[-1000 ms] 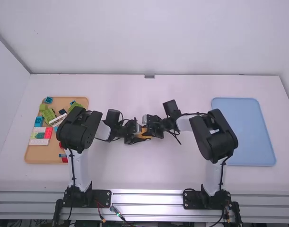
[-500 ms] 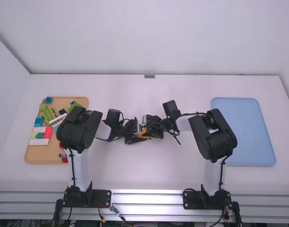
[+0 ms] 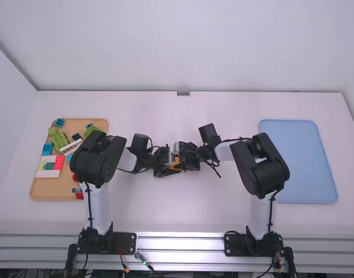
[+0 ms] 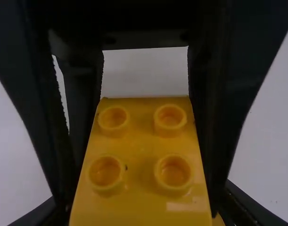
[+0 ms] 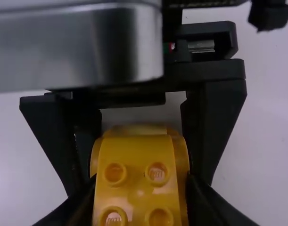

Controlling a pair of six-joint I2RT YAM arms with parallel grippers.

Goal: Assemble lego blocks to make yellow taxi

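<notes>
At the tan tray's (image 3: 49, 190) near edge, a red block (image 3: 79, 196) is lying. Farther, about midway between the left and right edges of the worktop (image 3: 177, 214), yellow blocks (image 3: 177, 164) are being held firmly by the jaws of the left gripper (image 3: 168, 167) and the right gripper (image 3: 184, 161). Beyond, a blue block (image 3: 59, 123) is lying at the tray's far left corner.

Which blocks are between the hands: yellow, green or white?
The yellow blocks, between left hand and right hand; green blocks and white blocks lie on the tan tray.
</notes>
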